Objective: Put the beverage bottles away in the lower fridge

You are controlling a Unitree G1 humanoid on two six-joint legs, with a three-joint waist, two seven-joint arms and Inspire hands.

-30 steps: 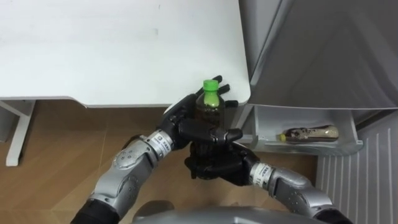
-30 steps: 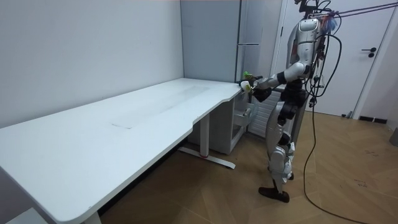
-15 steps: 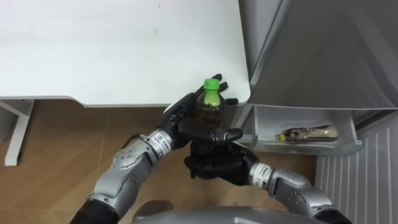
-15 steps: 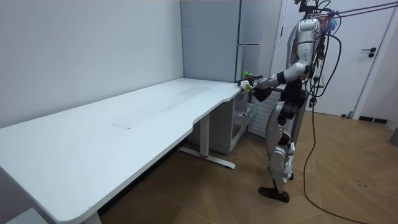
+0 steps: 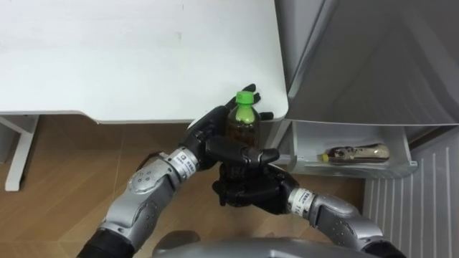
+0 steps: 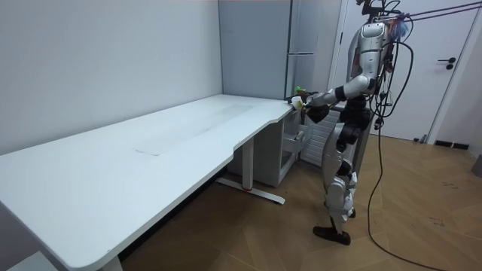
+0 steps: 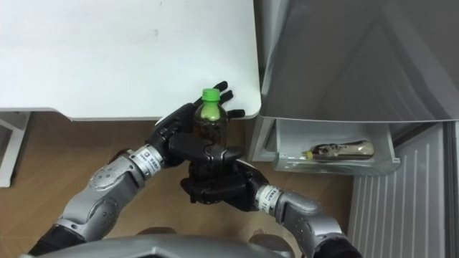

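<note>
Bottle (image 5: pixel 244 123), round, clear, green-capped, sits clasped by right hand (image 5: pixel 248 188).

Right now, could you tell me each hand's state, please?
Left hand: open at the bottle.
Right hand: closed round the bottle's base.

Fridge shelf (image 5: pixel 380 135): one bottle (image 5: pixel 356 153) lying on side.

Two bottles (image 5: pixel 244 123) (image 5: pixel 356 153), one table (image 5: pixel 107 57), one fridge (image 5: pixel 373 57).
</note>
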